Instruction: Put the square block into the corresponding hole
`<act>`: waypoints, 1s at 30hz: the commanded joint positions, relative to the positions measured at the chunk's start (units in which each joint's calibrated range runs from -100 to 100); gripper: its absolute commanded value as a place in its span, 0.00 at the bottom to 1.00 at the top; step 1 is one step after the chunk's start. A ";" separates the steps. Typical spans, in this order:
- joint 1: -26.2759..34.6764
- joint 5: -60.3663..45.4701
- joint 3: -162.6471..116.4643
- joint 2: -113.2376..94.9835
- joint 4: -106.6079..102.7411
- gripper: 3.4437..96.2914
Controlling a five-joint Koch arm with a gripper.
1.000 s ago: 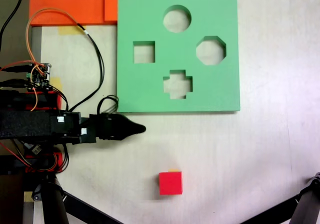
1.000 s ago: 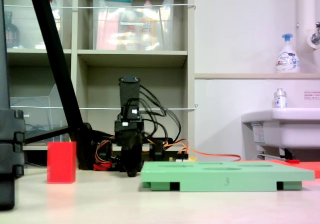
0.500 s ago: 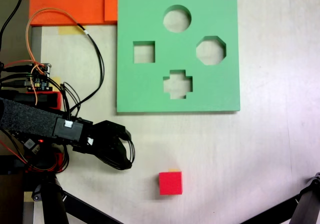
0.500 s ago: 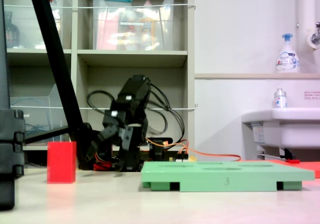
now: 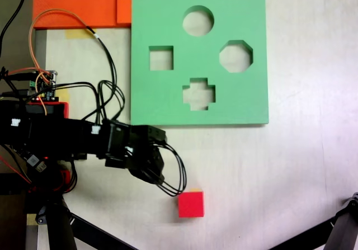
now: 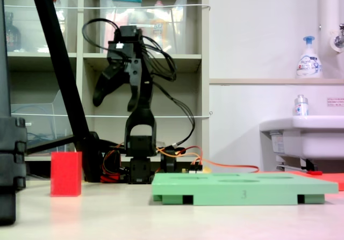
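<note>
Seen from above in the first exterior view, two flat orange foam sheets lie along the top left edge of a pale table. Below them, at the first exterior view's left, sits a small circuit board with orange and black wires looping off it. From there a black robot arm reaches rightward over the table, ending in the gripper.

In the second exterior view, taken from table level, the gripper is raised high above the table in front of a shelf unit, pointing down, its two black fingers spread apart with nothing between them.

The red cube rests on the bare table just right of and below the gripper in the first exterior view, near the bottom edge, well apart from the green board. In the second exterior view the red cube stands on the table at the left, apart from the arm's base.

The green foam board lies flat at top centre in the first exterior view. It has four cutouts: a square hole at its left, a round hole at the top, a cross-shaped hole at the bottom and an eight-sided hole at the right. All four are open.

In the second exterior view the board's front edge carries the digit "3". At the far right a pump bottle with an unreadable blue label stands on a ledge above a white sink.
</note>
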 commanded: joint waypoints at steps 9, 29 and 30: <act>-4.15 -6.69 7.03 20.01 -1.96 0.75; -6.94 -10.79 15.01 50.87 -0.51 0.88; -6.89 -10.79 15.41 52.55 -0.42 0.88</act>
